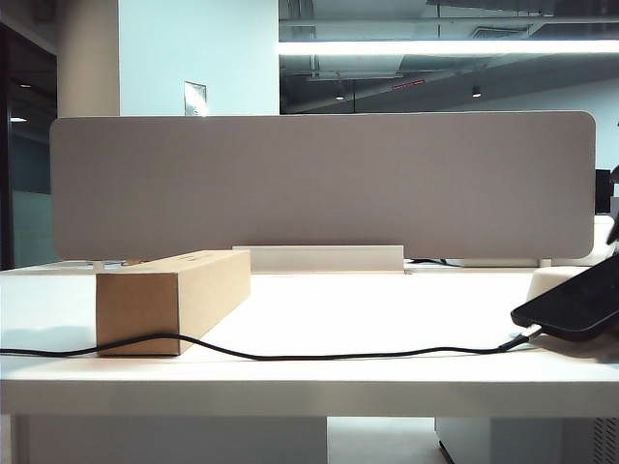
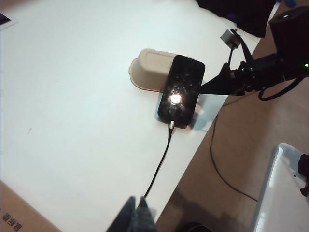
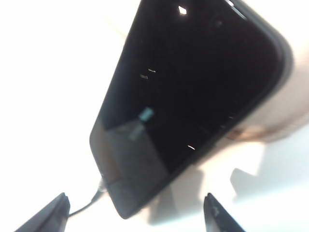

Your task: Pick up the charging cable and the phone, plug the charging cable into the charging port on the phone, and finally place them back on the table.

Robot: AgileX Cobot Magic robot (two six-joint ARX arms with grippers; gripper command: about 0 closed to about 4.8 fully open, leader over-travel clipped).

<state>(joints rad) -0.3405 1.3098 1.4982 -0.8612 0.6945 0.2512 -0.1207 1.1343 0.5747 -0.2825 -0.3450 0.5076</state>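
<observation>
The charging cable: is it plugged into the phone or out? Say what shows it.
In. The charging cable's plug sits in the phone's lower short end.

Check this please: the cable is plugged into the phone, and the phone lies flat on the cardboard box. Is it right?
Not quite. The cable is plugged into the phone, but the phone leans on a cream tray, not on the cardboard box. The left wrist view shows it.

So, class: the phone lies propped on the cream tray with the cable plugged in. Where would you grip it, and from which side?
Grip the phone across its long side edges at mid-length, coming from above. It leans tilted on the tray, so both edges are exposed, and this avoids the plugged charging cable. The open right gripper is still just short of it; the left gripper is shut.
</observation>
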